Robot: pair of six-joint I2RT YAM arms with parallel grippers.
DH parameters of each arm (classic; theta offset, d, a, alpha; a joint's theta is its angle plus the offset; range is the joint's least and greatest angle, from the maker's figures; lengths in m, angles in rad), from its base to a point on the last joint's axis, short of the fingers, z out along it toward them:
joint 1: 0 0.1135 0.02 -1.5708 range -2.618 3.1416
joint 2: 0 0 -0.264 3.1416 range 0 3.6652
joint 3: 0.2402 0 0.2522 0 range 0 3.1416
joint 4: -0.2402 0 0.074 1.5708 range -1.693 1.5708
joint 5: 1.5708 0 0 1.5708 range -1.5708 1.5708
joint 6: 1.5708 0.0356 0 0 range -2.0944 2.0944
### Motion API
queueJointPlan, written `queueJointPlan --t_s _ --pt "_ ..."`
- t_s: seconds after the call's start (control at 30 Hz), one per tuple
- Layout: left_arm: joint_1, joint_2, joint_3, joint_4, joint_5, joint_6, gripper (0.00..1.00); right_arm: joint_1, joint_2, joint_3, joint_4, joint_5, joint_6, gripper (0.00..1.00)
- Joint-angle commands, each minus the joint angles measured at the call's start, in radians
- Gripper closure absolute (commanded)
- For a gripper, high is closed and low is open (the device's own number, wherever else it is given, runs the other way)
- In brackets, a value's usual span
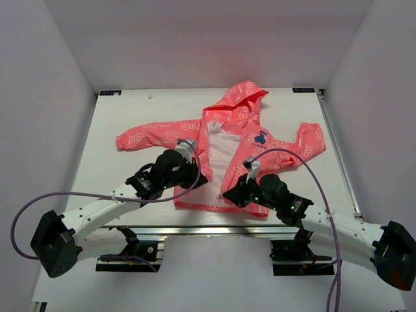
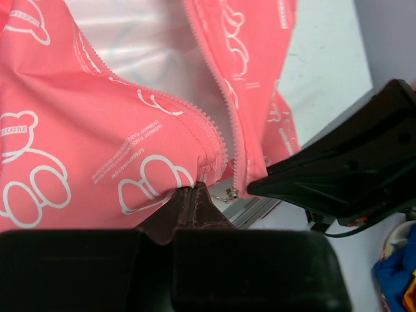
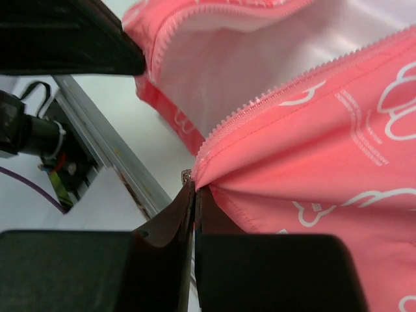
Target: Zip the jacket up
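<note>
The coral-pink jacket (image 1: 247, 140) lies face up on the white table (image 1: 130, 117), its front open and the white lining (image 1: 221, 153) showing. My left gripper (image 1: 200, 175) is shut on the bottom corner of one front panel, right at the zipper teeth (image 2: 214, 130). In the left wrist view the left gripper (image 2: 195, 188) pinches the pink hem. My right gripper (image 1: 227, 194) is shut on the bottom corner of the other panel (image 3: 305, 136). The right wrist view shows the right gripper (image 3: 195, 190) with a small metal zipper part (image 3: 186, 174) beside the fingertip. The two held corners stay a little apart.
The hood (image 1: 244, 94) points to the table's far side and both sleeves spread sideways. An aluminium rail (image 1: 214, 229) runs along the near table edge just below the hem. White walls close in the left, right and back. Purple cables (image 1: 39, 201) loop off both arms.
</note>
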Motion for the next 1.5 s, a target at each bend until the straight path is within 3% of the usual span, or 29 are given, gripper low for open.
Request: queueJointPlan --t_s 0.0,0.3,0.73,1.47 --pt "-0.001 -0.062 -0.03 0.118 0.05 -0.003 1.0 -0.02 -0.033 -0.027 0.192 -0.029 -0.002 1.0" --pt "-0.001 -0.1 -0.097 0.213 0.11 0.038 1.0 -0.075 -0.049 -0.059 0.349 -0.089 0.034 1.0" --pt "-0.003 -0.085 -0.099 0.227 0.112 0.044 1.0 -0.094 0.031 -0.021 0.401 -0.164 0.051 1.0" --pt "-0.003 -0.102 -0.148 0.293 0.13 0.008 1.0 -0.12 0.028 -0.033 0.447 -0.139 0.075 1.0"
